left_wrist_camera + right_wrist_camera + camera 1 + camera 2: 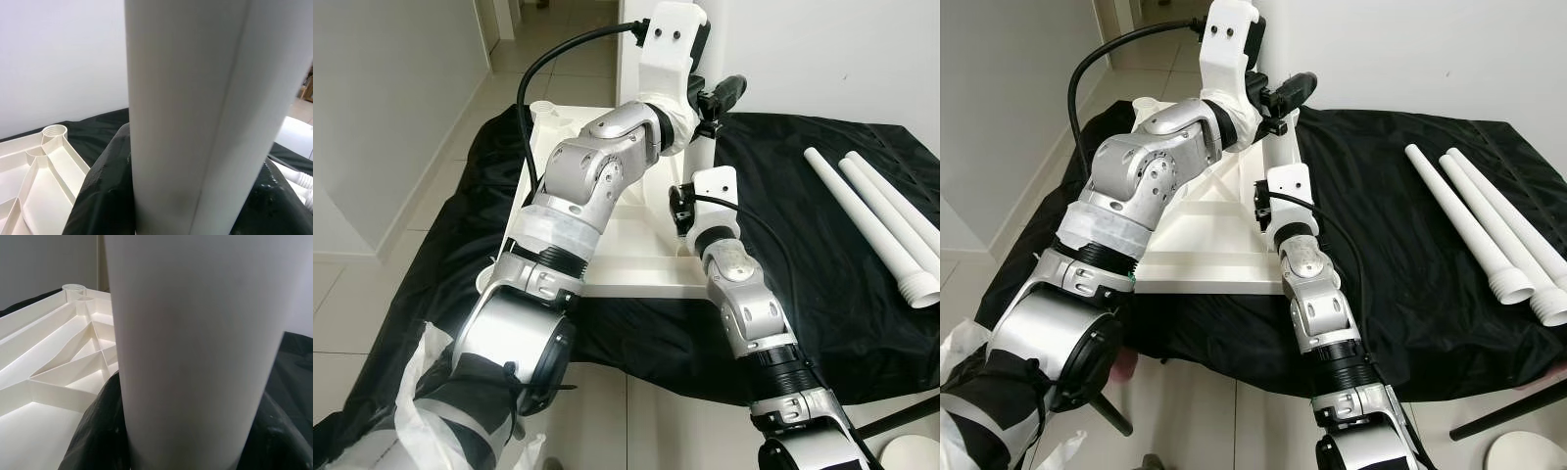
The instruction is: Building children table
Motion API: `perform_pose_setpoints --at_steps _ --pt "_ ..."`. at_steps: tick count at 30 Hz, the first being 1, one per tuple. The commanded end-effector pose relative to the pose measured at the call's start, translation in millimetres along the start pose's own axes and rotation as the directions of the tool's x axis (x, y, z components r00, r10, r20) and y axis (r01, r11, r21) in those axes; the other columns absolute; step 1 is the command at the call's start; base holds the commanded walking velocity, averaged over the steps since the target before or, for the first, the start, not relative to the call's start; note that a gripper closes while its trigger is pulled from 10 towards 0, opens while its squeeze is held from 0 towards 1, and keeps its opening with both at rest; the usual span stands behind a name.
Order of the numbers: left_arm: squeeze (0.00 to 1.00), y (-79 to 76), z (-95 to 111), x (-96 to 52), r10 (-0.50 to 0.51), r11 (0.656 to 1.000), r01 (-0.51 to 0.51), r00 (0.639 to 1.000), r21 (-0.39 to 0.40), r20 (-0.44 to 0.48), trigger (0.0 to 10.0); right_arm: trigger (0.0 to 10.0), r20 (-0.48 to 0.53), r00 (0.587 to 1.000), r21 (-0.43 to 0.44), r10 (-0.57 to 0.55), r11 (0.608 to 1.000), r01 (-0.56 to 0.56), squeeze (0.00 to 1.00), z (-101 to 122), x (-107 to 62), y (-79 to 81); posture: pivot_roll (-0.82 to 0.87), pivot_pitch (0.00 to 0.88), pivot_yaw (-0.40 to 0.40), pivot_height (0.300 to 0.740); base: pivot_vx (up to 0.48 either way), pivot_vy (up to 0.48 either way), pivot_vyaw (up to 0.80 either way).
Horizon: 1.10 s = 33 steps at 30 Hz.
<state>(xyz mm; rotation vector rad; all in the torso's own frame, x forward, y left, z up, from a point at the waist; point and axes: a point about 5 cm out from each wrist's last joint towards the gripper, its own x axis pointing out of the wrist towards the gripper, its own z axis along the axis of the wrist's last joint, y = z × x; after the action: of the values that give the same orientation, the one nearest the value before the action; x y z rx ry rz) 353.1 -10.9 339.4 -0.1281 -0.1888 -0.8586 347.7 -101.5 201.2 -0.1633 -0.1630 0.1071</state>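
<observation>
The white table leg stood upright at a corner of the upturned tabletop, both the left gripper and the right gripper closed around it; it looked light, stiff and smooth, best held low.

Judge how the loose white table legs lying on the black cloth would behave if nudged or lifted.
The loose legs are smooth round tubes lying flat on the black cloth, so a sideways nudge would probably set them rolling. They look like rigid, hollow plastic with threaded ends, likely stiff and light. Their smooth surface could slip in a claw.
</observation>
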Motion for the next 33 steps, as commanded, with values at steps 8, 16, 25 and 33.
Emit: perform_pose_setpoints --at_steps 8,16,25,33 --pt "0.00 -6.8 9 3.0 -0.010 0.999 0.008 1.000 0.053 0.026 10.0 7.5 -0.004 1.000 0.000 -0.024 1.000 0.024 0.00 0 1.9 -2.3 0.00 0.031 0.020 0.740 0.000 0.000 0.00" --pt "1.00 -18.5 9 2.2 -0.120 0.990 0.117 0.992 0.078 0.041 10.0 10.0 -0.010 0.999 0.025 -0.032 0.999 0.033 0.00 0 3.3 -4.0 0.00 0.029 0.020 0.740 0.000 0.000 0.00" --pt "0.00 -27.0 13 -0.7 -0.177 0.980 0.166 0.980 0.111 0.088 10.0 10.0 -0.014 0.998 0.076 -0.061 0.995 0.062 0.00 0 3.2 -9.7 -0.01 0.031 0.020 0.740 0.000 0.000 0.00" --pt "0.00 -18.1 7 -12.2 -0.124 0.992 0.121 0.985 0.035 0.123 10.0 10.0 -0.012 0.991 0.143 -0.131 0.981 0.131 0.00 -3 -2.0 -26.1 -0.01 0.026 0.018 0.740 0.000 0.000 0.00"
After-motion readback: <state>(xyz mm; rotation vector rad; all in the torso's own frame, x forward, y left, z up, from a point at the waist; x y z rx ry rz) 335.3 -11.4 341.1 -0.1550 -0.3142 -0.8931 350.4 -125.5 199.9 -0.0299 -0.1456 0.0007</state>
